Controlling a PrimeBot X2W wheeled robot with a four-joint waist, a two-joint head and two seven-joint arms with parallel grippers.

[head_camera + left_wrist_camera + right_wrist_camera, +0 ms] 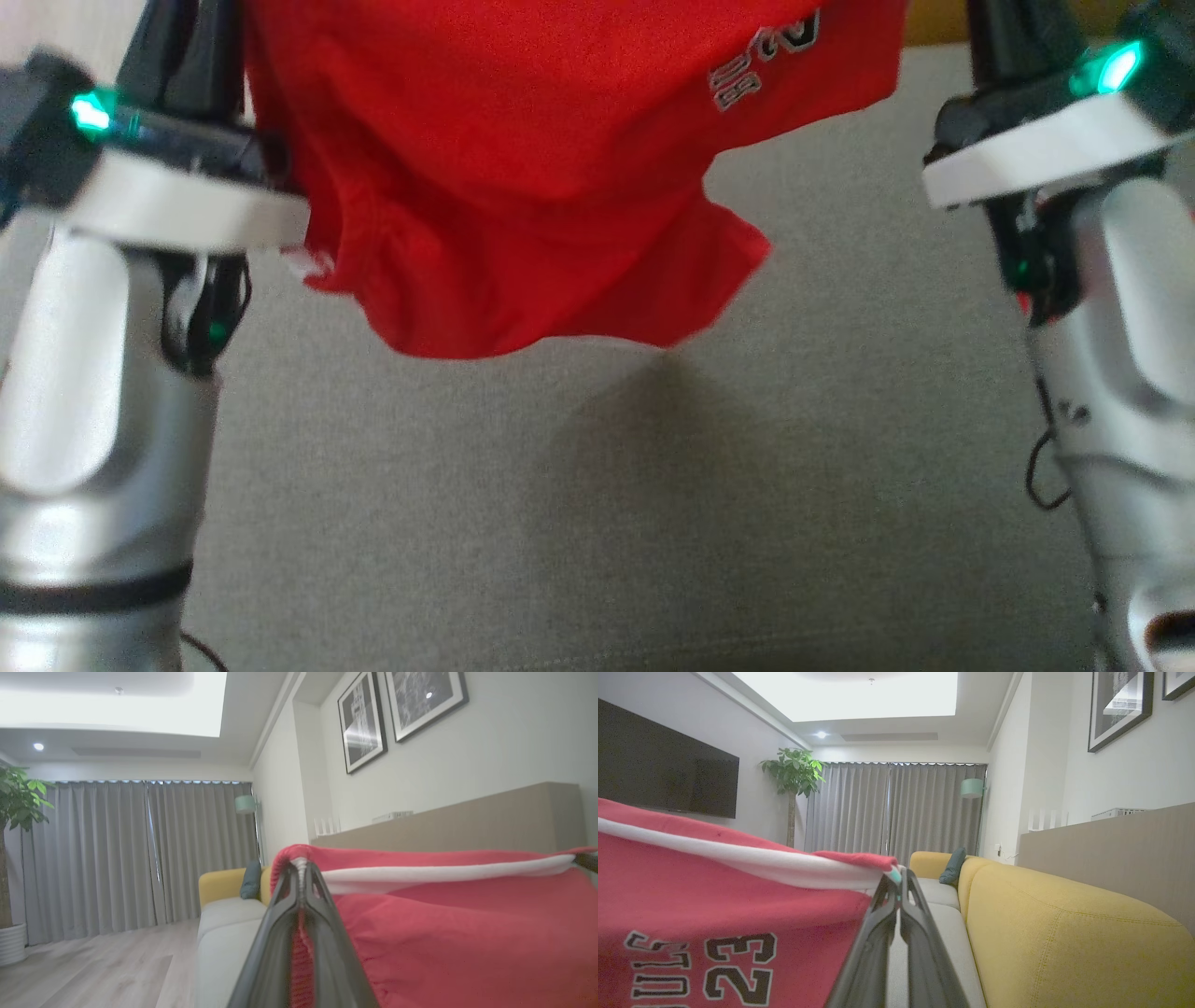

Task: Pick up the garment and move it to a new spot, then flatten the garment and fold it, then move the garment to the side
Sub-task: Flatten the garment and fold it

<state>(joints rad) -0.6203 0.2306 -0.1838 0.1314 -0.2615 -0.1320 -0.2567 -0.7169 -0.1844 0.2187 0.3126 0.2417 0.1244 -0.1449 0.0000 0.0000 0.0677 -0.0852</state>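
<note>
**A:** Hanging free, is it, that red garment [523, 187]?

**B:** Yes. It is up in the air between the two arms, stretched from left to right. Its loose lower edge is above the grey seat [653, 541] of the sofa [1064, 933] and seems not to touch it, though the head view is blurred there. Its shadow [672, 439] lies on the seat below.

**A:** And the left gripper [301, 868]?

**B:** Clamped on the garment's left top corner. The two dark fingers meet at their tips, with red cloth and the end of a white band [444, 875] pinched between them.

**A:** The right gripper [899, 877]?

**B:** The same on the other corner: fingers pressed together and the band's right end caught at the tips. The band runs taut from one grip to the other (it is the garment's top edge as it hangs).

**A:** Any print on it?

**B:** A black number 23 [740, 966] outlined in white, low on the side near the right gripper. The letters beside it are cut off, so I can't read the word.

**A:** What's around?

**B:** The sofa's yellow back is on the right, with a dark cushion [952, 865] at its far end. Beyond that are grey curtains [896, 807], a leafy plant [791, 772] and a dark screen [668, 770] on the left wall.
</note>
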